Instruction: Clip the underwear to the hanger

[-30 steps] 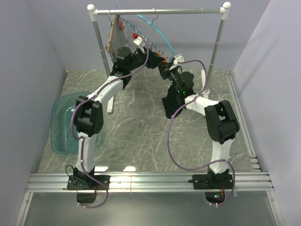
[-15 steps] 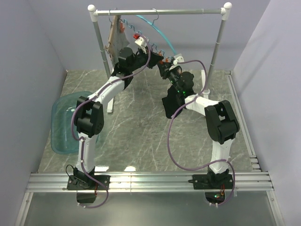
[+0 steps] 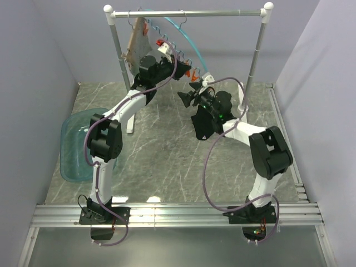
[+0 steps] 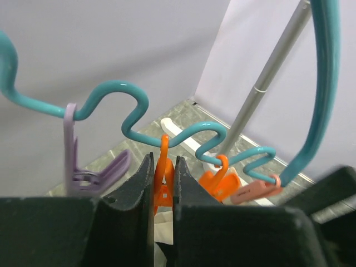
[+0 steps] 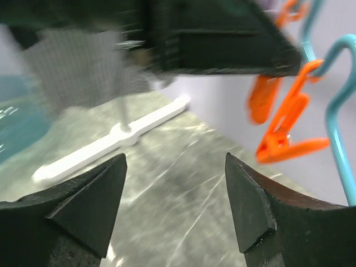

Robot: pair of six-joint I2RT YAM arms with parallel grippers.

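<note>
While the left gripper (image 4: 163, 164) pinches an orange clip (image 4: 163, 192) between nearly closed jaws, the main risk I see is the cloth slipping free. A pale strip just under that clip, between the fingers, looks like the waistband of the underwear (image 4: 163, 222). I cannot tell its black body apart from the black fingers, nor whether the clip bites it. The right gripper (image 5: 173, 167) hangs lower and apart, jaws spread on nothing, but the pinkish clip at the hanger's right end supports the fabric. If the clip is let go with too little cloth in its mouth, the soft, limp garment would likely slide out and hang from the pinkish clip alone.

The hanger (image 4: 325, 67) adds trouble. It hangs only by a hook from the rail (image 3: 222, 11), so a push or tug could swing or tilt it. The clips dangle loosely in its dips and could twist away. Neighbouring orange clips (image 4: 219, 181) and a purple clip (image 4: 70, 144) sit close enough to snag.

The hanger is a thin, smooth teal rod bent in waves, and the clips are glossy moulded plastic. The rail is bare metal with white end caps, and the desk is grey and marbled. A grey mesh cloth (image 5: 78, 72) hangs nearby.
</note>
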